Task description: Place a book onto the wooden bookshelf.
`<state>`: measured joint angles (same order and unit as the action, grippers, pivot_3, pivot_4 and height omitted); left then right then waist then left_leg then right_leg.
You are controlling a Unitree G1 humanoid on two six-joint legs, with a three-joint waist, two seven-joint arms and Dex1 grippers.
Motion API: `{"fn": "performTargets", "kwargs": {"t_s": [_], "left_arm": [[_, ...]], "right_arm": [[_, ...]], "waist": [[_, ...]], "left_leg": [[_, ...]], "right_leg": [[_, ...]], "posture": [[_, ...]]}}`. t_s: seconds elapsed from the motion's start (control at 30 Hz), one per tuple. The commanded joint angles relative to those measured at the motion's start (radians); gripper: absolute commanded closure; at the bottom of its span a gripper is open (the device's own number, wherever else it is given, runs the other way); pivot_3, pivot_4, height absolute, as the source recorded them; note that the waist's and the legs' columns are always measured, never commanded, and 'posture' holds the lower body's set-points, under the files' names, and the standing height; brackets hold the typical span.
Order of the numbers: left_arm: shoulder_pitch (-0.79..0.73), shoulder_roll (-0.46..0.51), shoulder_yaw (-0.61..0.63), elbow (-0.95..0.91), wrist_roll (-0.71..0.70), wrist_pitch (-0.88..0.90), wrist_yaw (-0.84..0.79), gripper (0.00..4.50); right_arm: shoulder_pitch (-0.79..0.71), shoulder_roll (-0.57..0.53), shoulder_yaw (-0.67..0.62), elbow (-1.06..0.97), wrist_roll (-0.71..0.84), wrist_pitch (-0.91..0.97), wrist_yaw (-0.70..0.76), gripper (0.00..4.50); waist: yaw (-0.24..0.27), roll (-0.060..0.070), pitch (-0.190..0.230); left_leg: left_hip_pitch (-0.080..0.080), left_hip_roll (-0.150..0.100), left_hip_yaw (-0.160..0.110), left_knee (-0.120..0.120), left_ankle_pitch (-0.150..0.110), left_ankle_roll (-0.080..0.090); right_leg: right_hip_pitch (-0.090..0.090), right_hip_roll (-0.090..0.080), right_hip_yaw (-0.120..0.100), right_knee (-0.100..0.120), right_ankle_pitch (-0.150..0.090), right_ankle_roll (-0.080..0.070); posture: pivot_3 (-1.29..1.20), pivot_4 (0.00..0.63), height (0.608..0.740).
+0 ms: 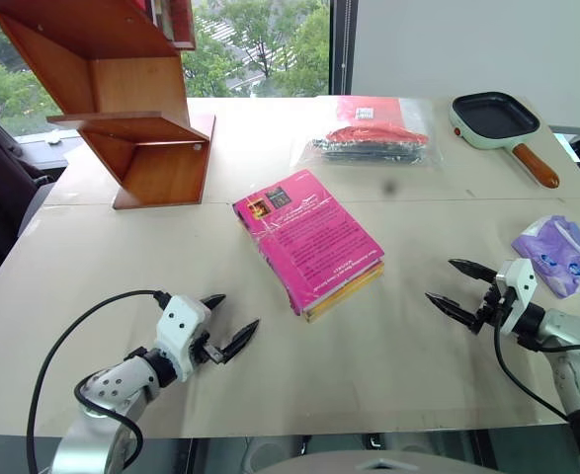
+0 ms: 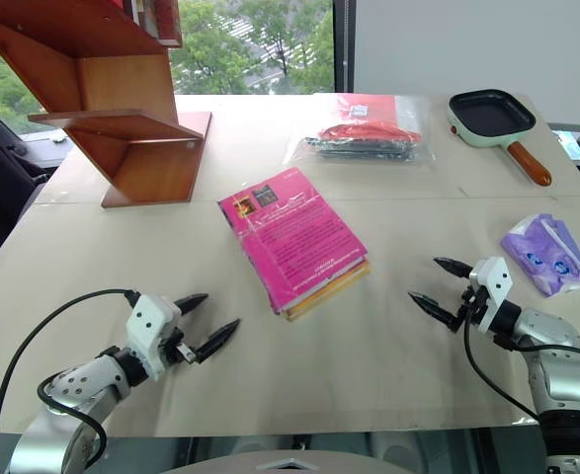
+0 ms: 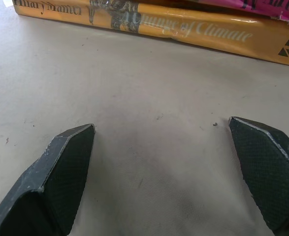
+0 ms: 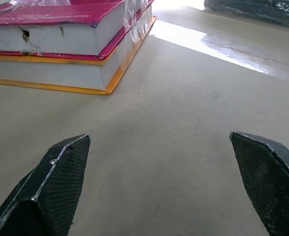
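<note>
The left gripper (image 1: 230,318), with two black pointed fingers on a white wrist block, is spread wide and holds nothing; it hovers over the beige table top (image 1: 92,267), near the lower left side of the bright pink paperback book (image 1: 304,237). The right gripper (image 1: 462,286), of the same kind, is also spread wide and empty, and it stands near the lower right side of the pink book, with its tips turned toward it. Both grippers are apart from the book and do not touch it. The pink book lies flat in the middle of the table, with small white text and a small dark picture patch on its cover, and it rests on top of a yellow-orange book (image 3: 183,29) whose spine reads "A Change of Climate". The large reddish-brown wooden bookshelf (image 1: 131,109) with slanted zigzag boards stands behind the pink book and to its left, well apart from it, on the far part of the table. Behind the pink book and a little to its right lies a clear plastic bag with red and dark contents (image 1: 373,138). Further right from the book is a small pale green pan with a dark inside and a brown handle (image 1: 502,123). To the right of the book, beyond the right gripper, lies a purple plastic packet (image 1: 558,253).
</note>
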<state>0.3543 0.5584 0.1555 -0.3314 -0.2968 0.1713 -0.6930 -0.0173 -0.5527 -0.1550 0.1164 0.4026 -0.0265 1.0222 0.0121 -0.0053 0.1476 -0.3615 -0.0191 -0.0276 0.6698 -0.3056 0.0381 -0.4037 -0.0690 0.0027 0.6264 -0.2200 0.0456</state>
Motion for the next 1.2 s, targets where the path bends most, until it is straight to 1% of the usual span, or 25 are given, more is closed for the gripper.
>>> {"fn": "performTargets", "kwargs": {"t_s": [0.03, 0.13, 0.23, 0.3, 0.37, 0.4, 0.47, 0.6, 0.7, 0.73, 0.77, 0.8, 0.93, 1.0, 1.1, 1.2], "left_arm": [[0.001, 0.009, 0.013, 0.011, 0.003, 0.010, 0.002, 0.01], [0.002, 0.013, 0.019, 0.013, 0.004, 0.005, 0.000, 0.01], [0.003, 0.027, 0.040, 0.009, -0.007, -0.001, -0.012, 0.01], [0.004, 0.044, 0.073, 0.007, -0.035, -0.027, -0.048, 0.01], [-0.001, 0.057, 0.127, -0.001, -0.122, -0.030, -0.110, 0.01], [-0.004, 0.072, 0.170, -0.003, -0.175, -0.037, -0.156, 0.00], [-0.008, 0.099, 0.225, -0.001, -0.227, -0.048, -0.217, 0.00], [-0.021, 0.169, 0.310, 0.020, -0.269, -0.048, -0.296, 0.00], [-0.027, 0.243, 0.375, 0.010, -0.310, -0.005, -0.353, 0.00], [-0.022, 0.271, 0.399, 0.000, -0.324, 0.014, -0.376, 0.00], [-0.009, 0.295, 0.430, -0.009, -0.337, 0.032, -0.400, 0.00], [0.003, 0.313, 0.456, -0.018, -0.348, 0.047, -0.417, 0.00], [0.043, 0.342, 0.535, -0.050, -0.365, 0.085, -0.447, 0.00], [0.057, 0.335, 0.556, -0.071, -0.379, 0.104, -0.450, 0.00], [0.068, 0.324, 0.562, -0.095, -0.383, 0.121, -0.446, 0.00], [0.071, 0.314, 0.556, -0.109, -0.382, 0.132, -0.437, 0.00]], "right_arm": [[-0.021, -0.004, -0.005, -0.019, -0.001, 0.004, -0.016, 0.00], [-0.038, 0.001, 0.001, -0.022, -0.009, 0.015, -0.032, 0.00], [-0.078, 0.015, 0.003, -0.032, -0.017, 0.054, -0.092, 0.00], [-0.116, 0.020, 0.009, -0.039, -0.014, 0.101, -0.117, 0.00], [-0.159, 0.029, 0.017, -0.045, -0.003, 0.132, -0.129, 0.00], [-0.194, 0.035, 0.033, -0.043, -0.005, 0.144, -0.125, 0.25], [-0.249, 0.046, 0.057, -0.030, -0.012, 0.158, -0.119, 0.80], [-0.392, 0.089, 0.101, 0.059, -0.035, 0.165, -0.117, 2.69], [-0.539, 0.140, 0.146, 0.215, -0.081, 0.119, -0.102, 4.32], [-0.587, 0.158, 0.164, 0.272, -0.100, 0.099, -0.093, 4.32], [-0.627, 0.174, 0.183, 0.324, -0.120, 0.077, -0.085, 4.32], [-0.658, 0.188, 0.193, 0.369, -0.133, 0.057, -0.075, 4.32], [-0.725, 0.227, 0.204, 0.474, -0.147, 0.006, -0.031, 4.32], [-0.742, 0.248, 0.205, 0.489, -0.140, 0.003, -0.012, 4.32], [-0.748, 0.273, 0.223, 0.480, -0.145, 0.003, 0.017, 4.32], [-0.743, 0.298, 0.253, 0.455, -0.159, 0.009, 0.036, 4.32]], "waist": [[0.000, 0.000, 0.000], [0.000, 0.000, 0.000], [-0.001, 0.000, 0.000], [-0.004, -0.001, 0.001], [-0.006, -0.002, 0.002], [-0.006, -0.002, 0.002], [-0.008, -0.003, 0.003], [-0.017, -0.004, 0.004], [-0.022, -0.005, 0.005], [-0.020, -0.004, 0.005], [-0.028, -0.008, 0.009], [-0.034, -0.008, 0.010], [-0.044, -0.006, 0.011], [-0.045, -0.005, 0.012], [-0.046, -0.005, 0.012], [-0.050, -0.005, 0.012]], "left_leg": [[0.000, 0.000, 0.000, 0.000, 0.000, 0.000], [0.000, 0.000, 0.000, 0.000, 0.000, 0.000], [0.000, 0.000, 0.000, 0.000, 0.000, 0.000], [0.000, 0.000, 0.000, 0.000, 0.000, 0.000], [-0.001, 0.001, 0.000, 0.000, 0.000, 0.000], [-0.002, 0.001, 0.000, 0.000, 0.000, 0.000], [-0.004, 0.001, 0.000, 0.000, 0.000, 0.000], [-0.006, 0.000, 0.000, 0.000, 0.000, -0.001], [-0.007, 0.000, 0.000, 0.000, 0.001, -0.001], [-0.007, 0.000, 0.000, 0.000, 0.001, -0.002], [-0.007, -0.001, -0.001, 0.000, 0.002, -0.004], [-0.009, 0.000, -0.001, -0.001, 0.003, -0.005], [-0.011, 0.001, -0.001, -0.002, 0.003, -0.006], [-0.012, 0.000, -0.002, -0.002, 0.003, -0.007], [-0.019, 0.000, -0.003, -0.001, 0.003, -0.007], [-0.019, 0.000, -0.004, -0.001, 0.003, -0.007]], "right_leg": [[0.000, 0.000, 0.000, 0.000, 0.000, 0.000], [0.000, 0.000, 0.000, 0.000, 0.000, 0.000], [0.000, 0.000, 0.000, 0.000, 0.000, 0.000], [0.000, 0.000, 0.000, 0.000, 0.000, 0.000], [-0.001, 0.001, 0.000, 0.000, 0.000, 0.000], [-0.003, 0.000, 0.000, 0.000, 0.000, 0.000], [-0.004, 0.000, 0.000, 0.000, 0.000, 0.000], [-0.005, 0.000, -0.001, 0.000, 0.000, 0.000], [-0.005, 0.000, -0.002, 0.000, 0.000, 0.000], [-0.006, 0.000, -0.002, 0.000, 0.000, 0.000], [-0.006, -0.001, -0.003, 0.000, 0.001, 0.001], [-0.007, 0.001, -0.003, 0.000, 0.002, 0.003], [-0.010, 0.001, -0.003, 0.000, 0.002, 0.003], [-0.011, 0.001, -0.004, -0.001, 0.002, 0.003], [-0.016, -0.001, -0.005, -0.001, 0.003, 0.004], [-0.017, -0.001, -0.005, -0.001, 0.003, 0.004]], "posture": [[0.00, 0.150, 0.740], [0.00, 0.150, 0.740], [0.00, 0.150, 0.740], [0.00, 0.150, 0.740], [0.00, 0.150, 0.740], [0.00, 0.150, 0.740], [0.00, 0.150, 0.740], [0.00, 0.150, 0.740], [0.00, 0.150, 0.740], [0.00, 0.150, 0.740], [0.00, 0.150, 0.740], [0.00, 0.150, 0.740], [0.00, 0.150, 0.740], [0.00, 0.150, 0.740], [0.00, 0.150, 0.740], [0.00, 0.150, 0.740]]}}
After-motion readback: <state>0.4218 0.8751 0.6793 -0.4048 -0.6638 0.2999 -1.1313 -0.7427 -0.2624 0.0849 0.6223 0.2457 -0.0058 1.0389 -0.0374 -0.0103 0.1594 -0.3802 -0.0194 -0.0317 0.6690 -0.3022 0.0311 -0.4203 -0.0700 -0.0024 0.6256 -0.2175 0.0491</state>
